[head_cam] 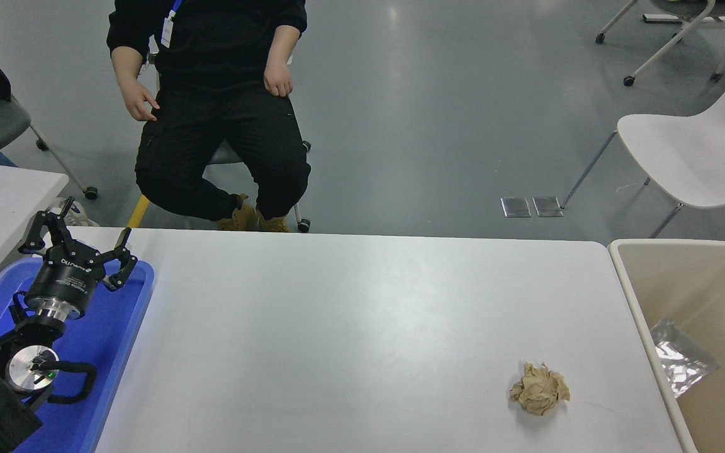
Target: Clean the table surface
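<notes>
Right arm unseen; left hand [79,242] spread above tray [120,340].

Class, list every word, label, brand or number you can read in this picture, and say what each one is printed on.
White lettering on the left hand's black body: upside down and too small to read.
Badge on the seated person's lanyard: not read off.
Silver wrapper in the beige bin: no readable print.

The table surface [350,327] bears a crumpled brown paper ball [539,389] (near its right edge).
</notes>
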Robot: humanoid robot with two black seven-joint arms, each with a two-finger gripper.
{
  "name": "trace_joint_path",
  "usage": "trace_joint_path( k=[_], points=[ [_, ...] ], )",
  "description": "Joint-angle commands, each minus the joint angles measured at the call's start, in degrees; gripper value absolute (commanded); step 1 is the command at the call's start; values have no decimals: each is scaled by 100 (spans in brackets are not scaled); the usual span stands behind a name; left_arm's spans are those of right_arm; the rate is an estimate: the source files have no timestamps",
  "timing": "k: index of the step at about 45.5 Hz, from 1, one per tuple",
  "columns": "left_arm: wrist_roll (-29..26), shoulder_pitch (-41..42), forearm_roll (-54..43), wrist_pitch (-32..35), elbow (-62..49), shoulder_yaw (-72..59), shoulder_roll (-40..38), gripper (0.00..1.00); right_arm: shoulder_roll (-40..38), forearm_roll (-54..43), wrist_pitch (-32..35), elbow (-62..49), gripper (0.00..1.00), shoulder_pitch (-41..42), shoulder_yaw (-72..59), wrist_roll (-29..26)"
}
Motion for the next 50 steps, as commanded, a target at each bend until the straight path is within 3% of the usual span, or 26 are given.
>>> trace_joint_path(
  k=[1, 19, 38, 50],
  points=[
    [0, 0, 0, 0, 0, -1, -1, 100, -31, 6, -19, -5, 97, 77, 50, -3],
    [0, 0, 0, 0, 0, -1, -1, 100, -312, 102, 33, 12, 98, 1289, 261, 15],
    [0, 0, 0, 0, 0, -1, -1, 100, -356, 120, 33, 293, 98, 2661, 1631, -12],
    [0, 0, 0, 0, 0, -1, 7, 100, -453, 120, 51, 996, 98, 2986, 2686, 6]
  ],
)
